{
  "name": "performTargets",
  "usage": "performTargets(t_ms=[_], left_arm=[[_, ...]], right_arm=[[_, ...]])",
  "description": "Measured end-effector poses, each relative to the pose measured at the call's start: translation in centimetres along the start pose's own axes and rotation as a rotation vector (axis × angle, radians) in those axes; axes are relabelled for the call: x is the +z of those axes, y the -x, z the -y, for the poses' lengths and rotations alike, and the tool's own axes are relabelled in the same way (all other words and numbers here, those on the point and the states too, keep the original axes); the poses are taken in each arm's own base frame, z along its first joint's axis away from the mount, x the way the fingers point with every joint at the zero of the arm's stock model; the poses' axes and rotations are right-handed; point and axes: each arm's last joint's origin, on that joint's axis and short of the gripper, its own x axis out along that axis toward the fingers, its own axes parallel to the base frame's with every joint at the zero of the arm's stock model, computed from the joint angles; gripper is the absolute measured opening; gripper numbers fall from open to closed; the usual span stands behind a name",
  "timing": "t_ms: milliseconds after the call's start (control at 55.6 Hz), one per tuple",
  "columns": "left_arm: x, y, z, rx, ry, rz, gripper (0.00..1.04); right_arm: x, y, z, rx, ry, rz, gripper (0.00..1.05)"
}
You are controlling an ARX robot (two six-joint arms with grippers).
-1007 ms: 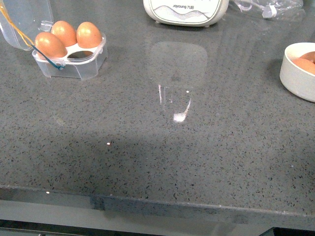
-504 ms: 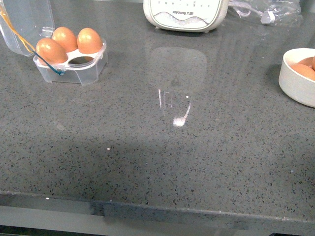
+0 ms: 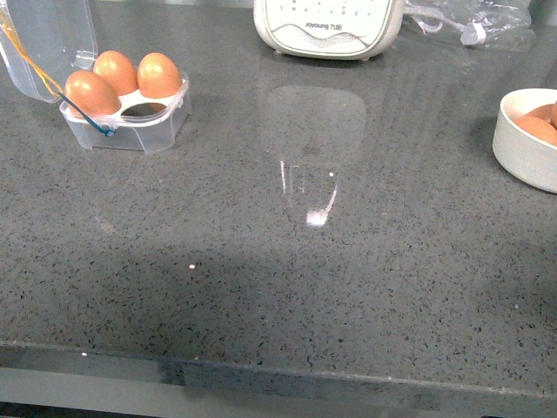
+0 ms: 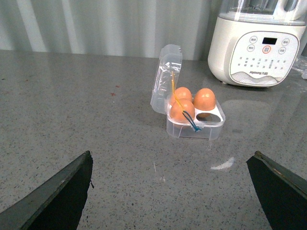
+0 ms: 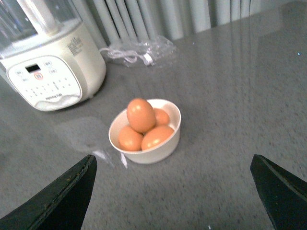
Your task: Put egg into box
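Grey speckled stone worktop (image 3: pixel 261 261) is seen carrying everything. At its far left a clear plastic four-cup egg box (image 3: pixel 139 132) is stood with its hinged clear lid (image 3: pixel 43 39) thrown back. Three brown eggs are seated in its cups, and the near right cup (image 3: pixel 146 109) is seen empty. A yellow elastic loop (image 3: pixel 24 48) is draped across the lid and a blue elastic loop (image 3: pixel 87 111) hangs over the front wall.

The smooth orange-brown egg (image 5: pixel 141 115) is found piled on top of three like eggs in a round white bowl (image 5: pixel 144 155), which is set at the far right of the worktop, well apart from the box. The stretch between bowl and box is taken up by bare stone with a bright glare patch (image 3: pixel 318 213).

Behind that stretch a white kitchen appliance with a button panel (image 3: pixel 329 26) is placed, and a crumpled clear plastic bag holding a white cable (image 5: pixel 139 50) lies just beside it.

The left claw (image 4: pixel 171 155) is held wide, nothing gripped between its dark fingers (image 4: pixel 57 191), and is faced toward the box. The right claw (image 5: pixel 172 157) is likewise spread wide and empty, faced toward the bowl
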Motion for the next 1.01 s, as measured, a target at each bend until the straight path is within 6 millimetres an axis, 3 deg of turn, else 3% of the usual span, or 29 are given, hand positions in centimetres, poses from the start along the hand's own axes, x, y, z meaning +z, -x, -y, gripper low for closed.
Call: performTargets(t_ms=[216,324,432,558,809,1007], left_arm=[[0.0,0.0,0.0,0.0,0.0,0.0,0.98],[0.0,0.0,0.0,0.0,0.0,0.0,0.98],[0.0,0.0,0.0,0.0,0.0,0.0,0.98],[0.0,0.0,0.0,0.0,0.0,0.0,0.98],[0.0,0.0,0.0,0.0,0.0,0.0,0.98],[0.0,0.0,0.0,0.0,0.0,0.0,0.98]], right_arm=[[2.4,-3.3,0.1,-0.009,0.049,0.036,0.97],[3.6,-7.1,-0.6,-0.009,0.172,0.005,0.97],[3.6,-10.5,-2.0,0.05,0.346,-0.077,0.97],[3.0,-13.1,-2.8,0.115,0.477,-0.139,0.97],[2.7,-17.0,-2.9,0.168,0.533,-0.216,0.97],[2.5,-18.2,-3.1,0.233,0.458,-0.266,0.97]])
